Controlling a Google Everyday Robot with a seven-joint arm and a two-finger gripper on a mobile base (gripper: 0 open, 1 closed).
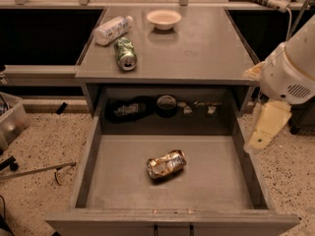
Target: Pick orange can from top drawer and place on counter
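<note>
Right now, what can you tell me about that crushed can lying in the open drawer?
The can is small, shiny orange-gold and silver metal, badly dented. It lies on its side on the drawer floor, near the middle. Nothing else touches it. The robot's hand hangs to the right, outside the drawer, clear of it.

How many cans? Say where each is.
2: the orange can in the top drawer, a green can on the counter. More may be hidden. The gripper hangs right of the drawer.
</note>
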